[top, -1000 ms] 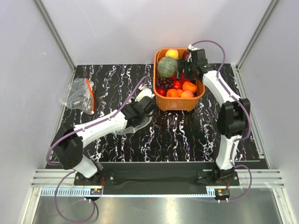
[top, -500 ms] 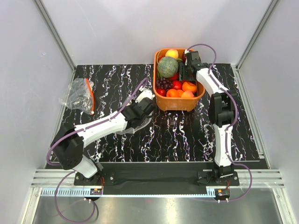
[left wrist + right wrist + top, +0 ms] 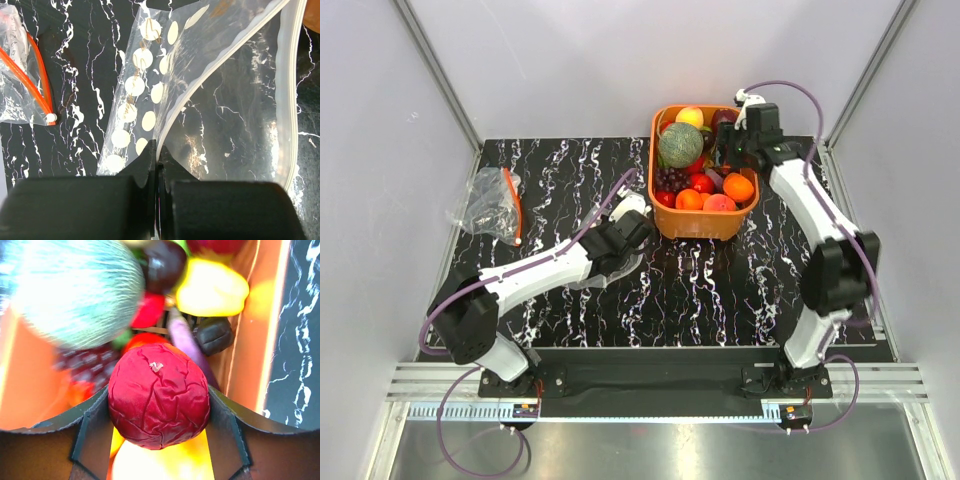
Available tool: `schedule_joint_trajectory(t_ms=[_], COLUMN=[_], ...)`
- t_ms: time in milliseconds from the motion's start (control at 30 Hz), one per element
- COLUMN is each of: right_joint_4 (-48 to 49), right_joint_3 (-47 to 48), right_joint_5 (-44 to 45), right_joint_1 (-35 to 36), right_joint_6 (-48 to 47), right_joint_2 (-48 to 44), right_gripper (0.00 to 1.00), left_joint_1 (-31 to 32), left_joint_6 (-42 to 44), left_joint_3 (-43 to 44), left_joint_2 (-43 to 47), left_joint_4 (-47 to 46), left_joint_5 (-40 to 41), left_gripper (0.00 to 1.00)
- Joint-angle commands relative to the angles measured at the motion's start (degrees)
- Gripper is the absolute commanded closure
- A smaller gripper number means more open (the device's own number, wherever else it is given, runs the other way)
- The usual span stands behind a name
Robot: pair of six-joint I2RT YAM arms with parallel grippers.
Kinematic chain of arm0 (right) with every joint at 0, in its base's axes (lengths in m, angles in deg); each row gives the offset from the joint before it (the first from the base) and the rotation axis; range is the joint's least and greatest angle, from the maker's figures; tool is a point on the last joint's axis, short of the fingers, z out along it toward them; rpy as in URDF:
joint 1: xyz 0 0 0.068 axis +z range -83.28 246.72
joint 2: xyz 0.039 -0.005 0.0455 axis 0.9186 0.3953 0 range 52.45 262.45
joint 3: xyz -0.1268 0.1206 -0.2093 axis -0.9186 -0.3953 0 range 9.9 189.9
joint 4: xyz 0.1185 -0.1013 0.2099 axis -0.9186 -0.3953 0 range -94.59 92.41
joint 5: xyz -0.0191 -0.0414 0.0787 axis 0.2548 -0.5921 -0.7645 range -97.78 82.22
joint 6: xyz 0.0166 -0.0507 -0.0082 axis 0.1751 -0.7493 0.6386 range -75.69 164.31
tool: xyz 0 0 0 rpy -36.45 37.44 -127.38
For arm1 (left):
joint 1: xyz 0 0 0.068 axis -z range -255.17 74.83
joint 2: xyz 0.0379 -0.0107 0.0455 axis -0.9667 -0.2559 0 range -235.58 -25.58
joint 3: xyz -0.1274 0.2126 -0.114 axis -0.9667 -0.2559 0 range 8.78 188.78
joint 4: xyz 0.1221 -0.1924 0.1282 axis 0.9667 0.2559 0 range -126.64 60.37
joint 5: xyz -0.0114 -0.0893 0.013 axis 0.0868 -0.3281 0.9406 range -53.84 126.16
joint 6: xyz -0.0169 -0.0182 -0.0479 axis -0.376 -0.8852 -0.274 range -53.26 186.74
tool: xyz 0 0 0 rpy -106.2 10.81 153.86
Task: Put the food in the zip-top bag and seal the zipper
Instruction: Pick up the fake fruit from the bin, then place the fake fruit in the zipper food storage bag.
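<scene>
My right gripper [image 3: 159,396] is shut on a dark red wrinkled round piece of food [image 3: 160,385], held just above the orange basket [image 3: 705,228]; in the top view this gripper [image 3: 728,158] hangs over the basket's right half. The green netted melon [image 3: 678,144] [image 3: 70,290], an orange fruit [image 3: 738,187] and a red-peach fruit [image 3: 721,203] lie in the basket. My left gripper [image 3: 159,157] [image 3: 625,235] is shut on the mouth edge of the dotted zip-top bag [image 3: 220,115], pinching the pale zipper [image 3: 210,65]. The bag's mouth gapes toward the basket.
A second crumpled clear bag with an orange zipper [image 3: 492,205] [image 3: 25,75] lies at the table's left. The basket also holds a yellow fruit [image 3: 688,116], grapes [image 3: 670,178] and other toy produce. Grey walls enclose the black marbled table [image 3: 720,290].
My right gripper's fingers closed on the dark red food, and the right arm swung its elbow out to the right. The left arm and bag stayed put.
</scene>
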State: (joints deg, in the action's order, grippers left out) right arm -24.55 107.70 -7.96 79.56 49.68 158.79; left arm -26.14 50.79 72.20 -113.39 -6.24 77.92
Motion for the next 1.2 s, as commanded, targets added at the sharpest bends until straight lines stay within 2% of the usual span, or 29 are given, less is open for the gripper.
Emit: schedule_joint_trajectory(t_ms=[0, 100, 267, 400, 533, 667, 833, 1167], right_joint_4=[1.9, 1.7, 2.0, 10.7, 20.3, 31.8, 35.0, 38.9], right_joint_3=[-4.0, -8.8, -18.0, -31.4, -40.7, -47.2, -47.0, -43.4], right_joint_5=[-5.2, -4.9, -12.3, -18.9, -20.6, -21.2, -19.3, -17.7], right_joint_1=[1.3, 2.9, 7.5, 13.5, 21.1, 25.2, 27.4, 28.4], right_joint_6=[-0.2, -0.8, 3.1, 10.3, 20.4, 26.5, 29.1, 31.5], right_joint_2=[-11.6, -17.8, -27.7, -35.0, -39.4, -38.6, -32.2, -21.5], right_gripper=[0.52, 0.52, 0.54, 0.57, 0.59, 0.57, 0.58, 0.58], left_joint_1=[-0.2, -0.2, -0.3, -0.4, -0.5, -0.5, -0.5, -0.7], left_joint_6=[-0.5, -0.4, -0.4, -2.1, -2.7, -3.0, -3.7, -5.3], left_joint_3=[2.9, 2.9, 2.2, 3.0, 3.0, 3.7, 4.6, 3.2], left_joint_2=[1.4, 1.9, 3.2, 3.7, 4.2, 3.9, 3.0, 7.2], left_joint_4=[-0.2, -0.2, -0.7, 1.4, 1.4, 2.2, 2.7, -0.1], left_joint_5=[-1.2, -1.6, -2.3, -4.0, -6.2, -7.9, -10.0, -14.2], left_gripper=[1.0, 1.0, 1.0, 1.0, 1.0, 1.0, 1.0, 1.0])
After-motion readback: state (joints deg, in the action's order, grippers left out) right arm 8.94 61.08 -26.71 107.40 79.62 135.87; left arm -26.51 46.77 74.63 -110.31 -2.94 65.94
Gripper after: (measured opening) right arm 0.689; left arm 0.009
